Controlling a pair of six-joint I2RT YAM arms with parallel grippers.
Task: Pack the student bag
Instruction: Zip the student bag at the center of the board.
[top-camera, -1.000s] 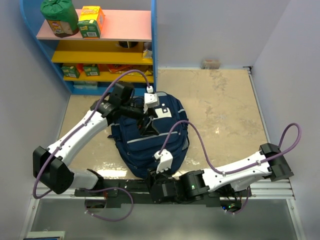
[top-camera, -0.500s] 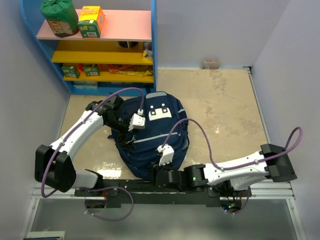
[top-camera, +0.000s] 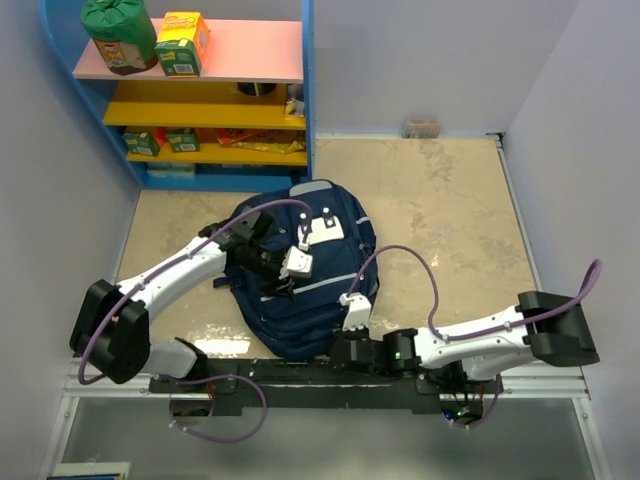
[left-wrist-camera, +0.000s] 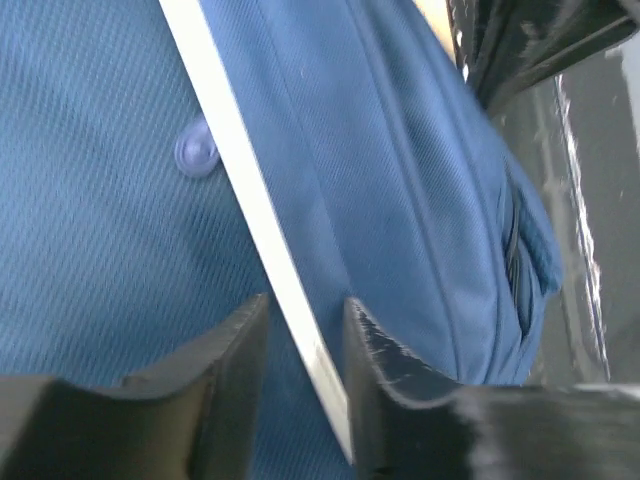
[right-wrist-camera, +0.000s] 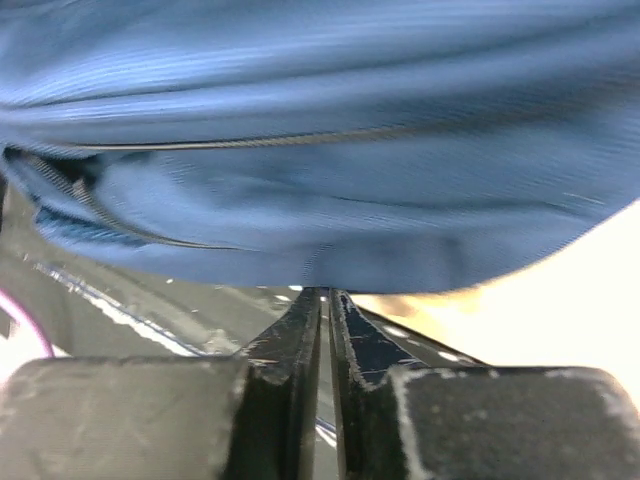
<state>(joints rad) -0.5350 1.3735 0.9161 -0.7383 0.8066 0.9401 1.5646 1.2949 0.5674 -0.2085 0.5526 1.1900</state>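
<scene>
The student bag (top-camera: 300, 320) is a navy-blue backpack lying flat on the table, its white patch (top-camera: 325, 228) at the far end. My left gripper (top-camera: 283, 283) is pressed down on the bag's front. In the left wrist view the left gripper (left-wrist-camera: 303, 310) has its jaws drawn narrow, with the blue fabric (left-wrist-camera: 400, 180) and the light stripe (left-wrist-camera: 240, 170) lying beneath them. My right gripper (top-camera: 336, 350) sits low at the bag's near bottom edge. In the right wrist view the right gripper (right-wrist-camera: 325, 292) is almost fully shut, its tips empty at the lower edge of the bag (right-wrist-camera: 320, 130).
A blue shelf unit (top-camera: 200, 100) stands at the back left with a green pouch (top-camera: 118, 35) and a yellow-green box (top-camera: 183, 42) on top. A small object (top-camera: 422, 127) lies by the back wall. Beige tabletop (top-camera: 440, 220) spreads right of the bag; walls close both sides.
My left gripper came down from the bag's top to its front and closed from wide open. My right gripper slid right along the bag's bottom edge and closed.
</scene>
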